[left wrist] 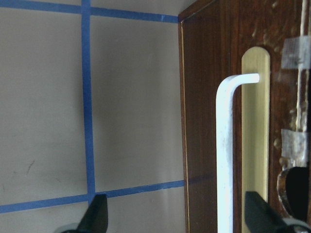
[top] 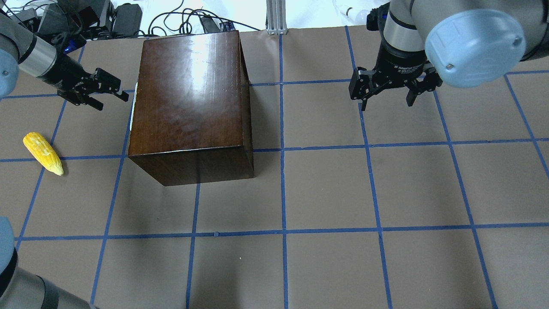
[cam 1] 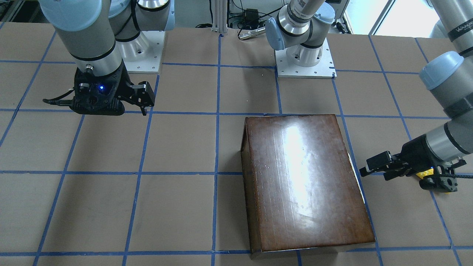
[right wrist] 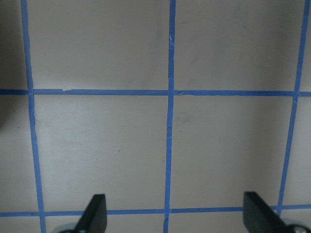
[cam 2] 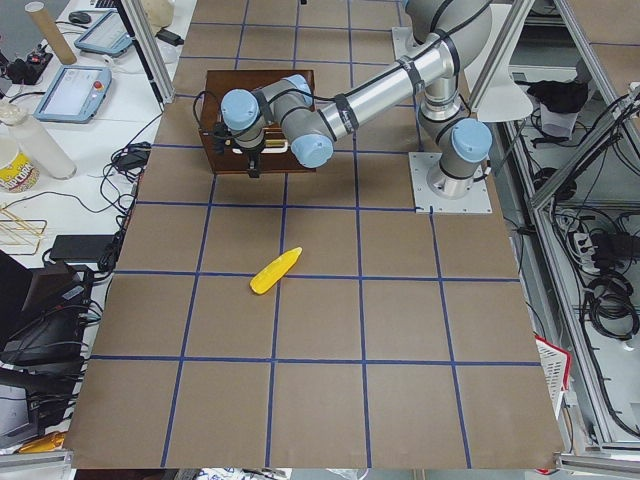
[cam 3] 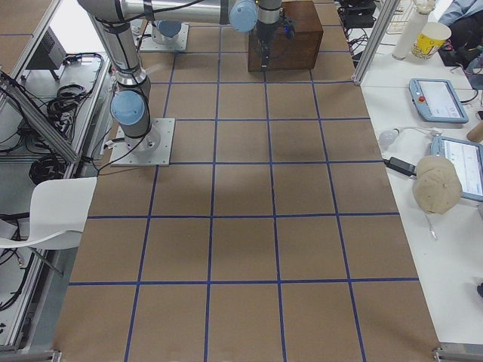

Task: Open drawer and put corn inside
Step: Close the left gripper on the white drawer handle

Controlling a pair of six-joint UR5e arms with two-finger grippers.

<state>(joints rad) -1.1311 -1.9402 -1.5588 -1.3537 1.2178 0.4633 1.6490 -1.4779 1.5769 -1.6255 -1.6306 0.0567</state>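
The glossy dark-brown box (top: 188, 90) stands on the table, and its drawer is shut. In the left wrist view I see the drawer's dark front panel (left wrist: 204, 121) with a white bar pull (left wrist: 224, 155) over a brass plate. My left gripper (top: 112, 102) is open and empty, just off that side of the box; the pull sits between its fingertips (left wrist: 95, 216) in the wrist view, a little ahead of them. The yellow corn (top: 43, 153) lies on the table behind this gripper, apart from it. My right gripper (top: 387, 104) is open and empty above bare table.
The table is brown paper with a grid of blue tape (top: 283, 150). The arm bases (cam 1: 305, 62) stand at the robot's edge. Cables and boxes (top: 107, 17) lie past the far edge behind the box. In the front-facing view the left wrist partly hides the corn (cam 1: 425, 173).
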